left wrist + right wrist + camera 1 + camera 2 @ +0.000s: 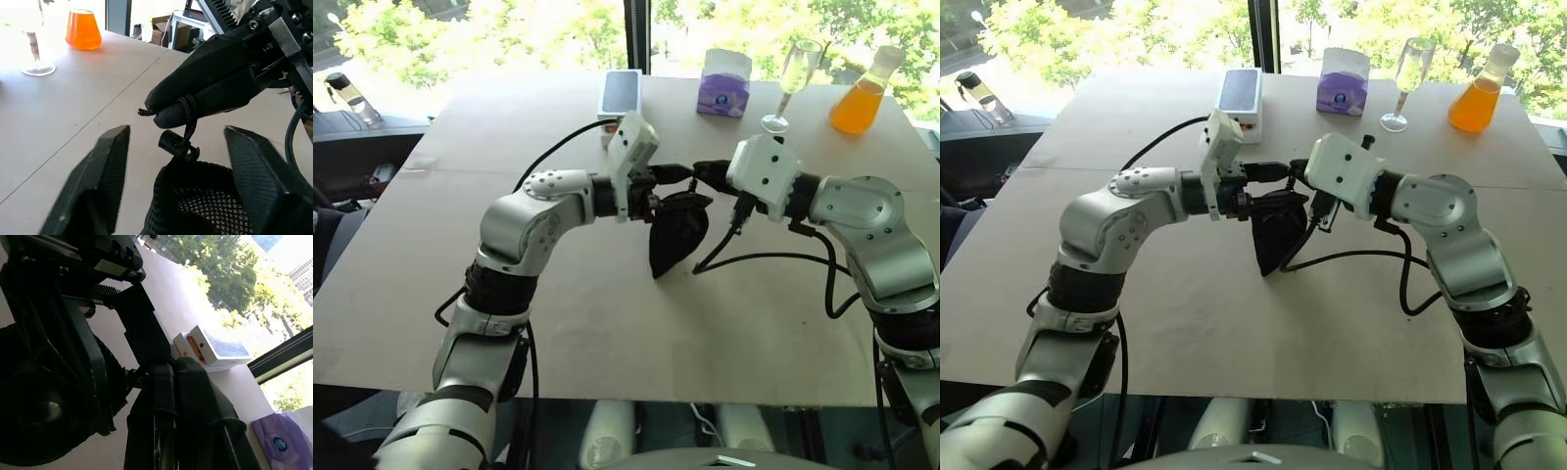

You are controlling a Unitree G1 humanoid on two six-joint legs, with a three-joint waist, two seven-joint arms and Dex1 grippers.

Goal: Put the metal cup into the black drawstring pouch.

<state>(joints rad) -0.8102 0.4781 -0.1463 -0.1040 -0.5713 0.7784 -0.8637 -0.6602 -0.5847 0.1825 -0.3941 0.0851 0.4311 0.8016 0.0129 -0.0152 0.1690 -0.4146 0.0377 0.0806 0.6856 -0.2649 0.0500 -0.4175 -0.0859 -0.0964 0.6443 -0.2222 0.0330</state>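
L claw [671, 186]: mine, held level above the worktop [460, 294], aimed across at my R claw. Fingers [98, 191] spread, one each side of the pouch mouth, w/ a gap on the side I can see clearly. Not gripping anything yet.
Pouch [677, 235]: black drawstring bag, hangs in the air btwn my two claws, clear of the worktop. Mouth up, body sags to a point below. Mesh lining visible at the mouth in my L wrist view.
Cord [188, 115]: thin black string w/ a small toggle [177, 145] just under the pinch, runs down to the gathered mouth.
R claw [156, 110]: fingers pressed together, pinching the cord. It carries the bag's whole weight.
Cup: can't tell if it's inside the bag; fabric hides whatever is in there.
Handling, pouch: soft, floppy, light. Prob. collapses unless held at two spots. Best hold = rim fabric opposite the cord, so the mouth pulls wide.
Handling, cup: steel, so stiff, smooth, likely slippery. Grip across the wall near the rim, firm squeeze.
Risk: cord may slide thru the R pinch if I tug hard.
Far edge: phone box [622, 93], tissue pack [724, 83], tall glass [793, 83], orange flask [862, 98], all well apart from my claws.
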